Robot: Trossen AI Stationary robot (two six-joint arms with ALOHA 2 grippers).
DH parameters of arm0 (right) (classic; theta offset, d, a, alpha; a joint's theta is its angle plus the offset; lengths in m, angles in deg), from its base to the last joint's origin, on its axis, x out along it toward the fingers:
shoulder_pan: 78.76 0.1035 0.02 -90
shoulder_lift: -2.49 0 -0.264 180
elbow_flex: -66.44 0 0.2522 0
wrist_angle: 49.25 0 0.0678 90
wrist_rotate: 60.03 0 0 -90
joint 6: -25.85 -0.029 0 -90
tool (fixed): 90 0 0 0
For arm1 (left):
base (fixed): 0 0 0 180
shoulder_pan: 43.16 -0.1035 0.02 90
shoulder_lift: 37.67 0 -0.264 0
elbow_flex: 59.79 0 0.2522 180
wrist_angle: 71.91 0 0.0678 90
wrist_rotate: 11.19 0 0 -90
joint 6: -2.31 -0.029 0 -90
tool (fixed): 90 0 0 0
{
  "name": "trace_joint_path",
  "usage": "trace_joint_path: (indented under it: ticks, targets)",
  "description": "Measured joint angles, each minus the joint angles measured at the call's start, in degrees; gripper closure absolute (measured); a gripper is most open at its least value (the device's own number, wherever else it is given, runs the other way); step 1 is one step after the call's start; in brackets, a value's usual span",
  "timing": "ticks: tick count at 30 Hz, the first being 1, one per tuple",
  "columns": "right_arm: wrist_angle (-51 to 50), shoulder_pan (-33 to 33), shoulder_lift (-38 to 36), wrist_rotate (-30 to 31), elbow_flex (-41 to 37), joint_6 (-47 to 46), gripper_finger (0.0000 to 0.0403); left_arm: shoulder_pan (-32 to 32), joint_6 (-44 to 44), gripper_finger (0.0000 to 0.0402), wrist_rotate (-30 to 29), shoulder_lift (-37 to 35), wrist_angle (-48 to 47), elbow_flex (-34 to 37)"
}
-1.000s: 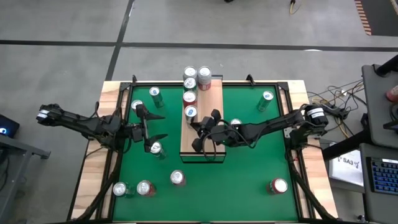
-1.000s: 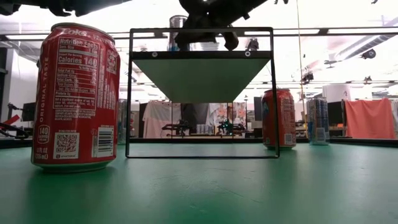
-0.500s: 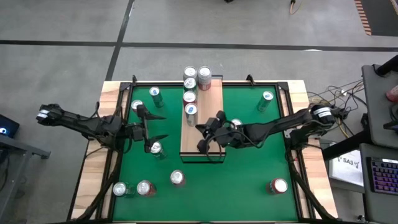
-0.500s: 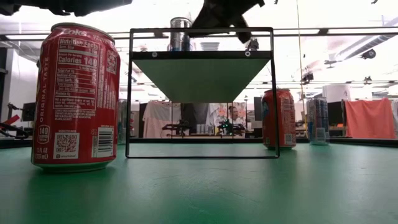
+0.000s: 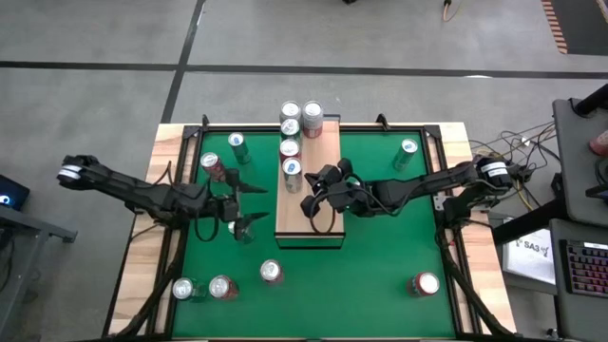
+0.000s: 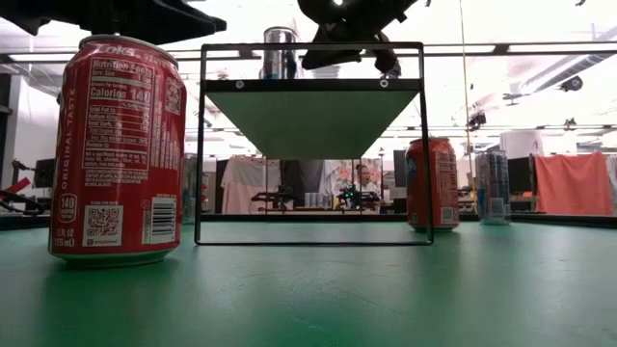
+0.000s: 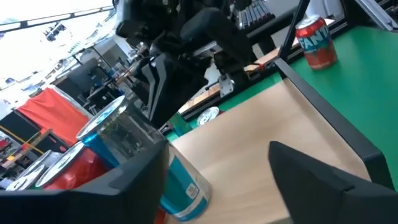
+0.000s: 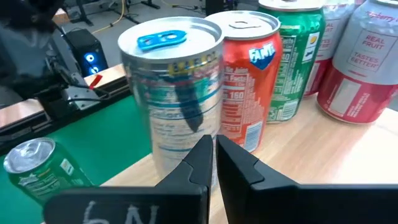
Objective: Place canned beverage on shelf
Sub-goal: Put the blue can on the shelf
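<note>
Standing beyond the left gripper [image 5: 246, 204] jaws, a can [image 5: 239, 226].

pale grained wood shelf [image 5: 313, 180], glossy metal cans (alu tops) [image 8: 177, 93], matt green table [image 5: 380, 266]

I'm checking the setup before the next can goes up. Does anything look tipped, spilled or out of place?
Nothing stands out. Five cans stand upright at the far end of the shelf, the nearest a silver can with a blue tab. The cans on the green table are upright too, and no spill shows.
</note>
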State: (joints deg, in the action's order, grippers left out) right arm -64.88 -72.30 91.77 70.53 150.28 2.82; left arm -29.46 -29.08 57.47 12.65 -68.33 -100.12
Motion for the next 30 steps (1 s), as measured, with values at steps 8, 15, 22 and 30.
trace_joint_path:
  ticks: [8, 15, 22, 30]
  targets:
    - [0.4, -0.7, 0.0, 0.0, 0.0, -0.4, 0.039, -4.5, 1.7, 0.0331, -0.1, 5.5, 4.7, 0.0]
    - [0.9, -0.9, 0.0, 0.1, 0.0, -0.4, 0.039, -10.2, 5.4, 0.0381, -0.2, 11.2, 10.3, 0.0]
    - [1.2, -1.2, 0.1, 0.1, 0.0, 0.3, 0.039, -11.0, 4.9, 0.0399, -0.2, 12.8, 13.5, 0.0]
    - [3.9, -1.2, 0.5, 0.1, 0.0, 3.4, 0.039, -11.3, 3.5, 0.0401, -0.2, 12.7, 15.0, 0.0]
